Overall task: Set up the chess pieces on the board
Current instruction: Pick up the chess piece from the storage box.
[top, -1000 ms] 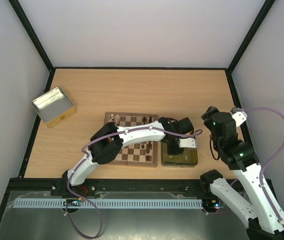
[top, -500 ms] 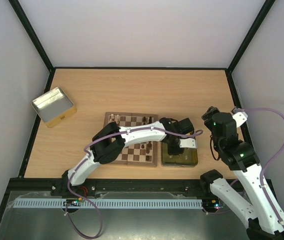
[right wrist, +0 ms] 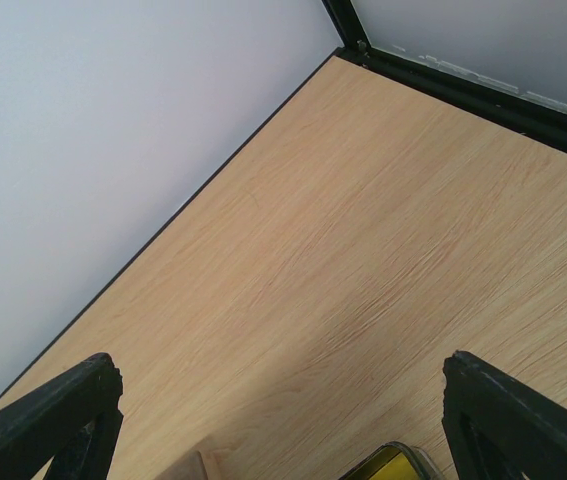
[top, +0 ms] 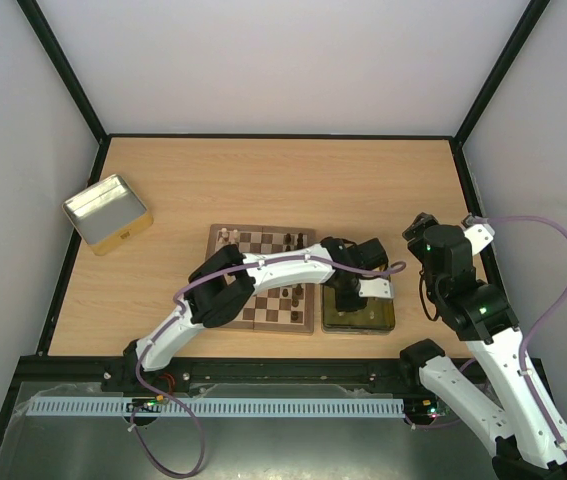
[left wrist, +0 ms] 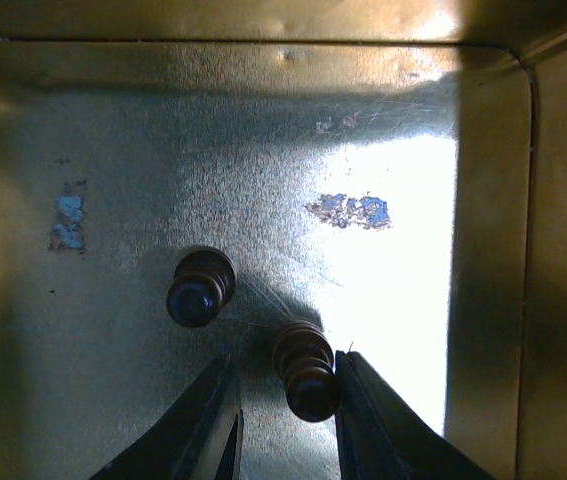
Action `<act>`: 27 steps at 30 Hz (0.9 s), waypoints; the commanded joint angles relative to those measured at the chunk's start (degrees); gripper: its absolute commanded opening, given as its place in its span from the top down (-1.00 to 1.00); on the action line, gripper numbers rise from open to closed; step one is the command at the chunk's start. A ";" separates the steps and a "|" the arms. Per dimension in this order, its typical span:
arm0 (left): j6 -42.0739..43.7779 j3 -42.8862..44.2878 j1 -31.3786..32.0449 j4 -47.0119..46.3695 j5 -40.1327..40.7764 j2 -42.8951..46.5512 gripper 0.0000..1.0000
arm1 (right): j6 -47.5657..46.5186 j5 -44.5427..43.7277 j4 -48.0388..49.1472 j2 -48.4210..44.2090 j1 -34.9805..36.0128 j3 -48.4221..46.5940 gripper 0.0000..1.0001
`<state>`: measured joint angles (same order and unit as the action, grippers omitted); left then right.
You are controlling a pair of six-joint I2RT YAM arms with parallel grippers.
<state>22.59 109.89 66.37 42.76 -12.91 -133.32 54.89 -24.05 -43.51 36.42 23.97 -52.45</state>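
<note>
Left arm reaches across the board [top: 263, 241] and down into the yellow tin [top: 361, 318] just beside the board's right edge

Left wrist view: left claw [left wrist: 285, 365] sits low over the tin floor [left wrist: 263, 150], fingers apart, straddling one dark pawn [left wrist: 306, 372]
- Pawn lies off-centre in the gap, hard against or nearly against the right finger [left wrist: 363, 420]
- Clear strip of floor shows between the pawn and the left finger [left wrist: 213, 425], so not clamped yet
- Pawn is seen almost end-on, round head toward the camera, collar rings behind it. Its long axis runs roughly along the claw's line of approach, so it is probably standing; a slight lean cannot be ruled out

Second dark pawn [left wrist: 200, 288] stands apart, ahead and to the left of the left fingertip, outside the gap

Judgement: closing calls for the left finger to travel most of the way. The pawn may get pushed sideways or tipped on the slick metal unless the claw first shifts a little toward the pawn's side to centre it

Right claw [right wrist: 278, 365] hangs wide apart over bare table [right wrist: 363, 220], nothing between its fingers, well off from the tin's contents. The left arm is the nearer one by far

Several chessmen [top: 288, 295] already stand on the board; the rest of the set-up is unfinished, with these two waiting in the tin
</note>
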 commanded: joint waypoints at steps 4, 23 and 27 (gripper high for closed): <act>-0.70 1.61 0.26 0.35 -0.78 -1.28 0.58 | 0.48 -0.88 -1.43 -0.37 -0.24 -0.30 -0.69; 0.20 -2.73 -1.07 0.69 0.89 5.35 0.96 | -0.69 -2.02 -1.23 -0.35 -0.24 0.20 -0.69; 0.49 -6.00 -3.22 1.45 1.64 11.51 0.96 | -0.92 -2.30 -0.85 -0.15 -0.24 0.24 -0.69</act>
<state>22.11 106.19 65.30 42.76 -12.40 -130.21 54.43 -24.25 -43.48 36.38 23.97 -52.10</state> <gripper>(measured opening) 0.103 0.846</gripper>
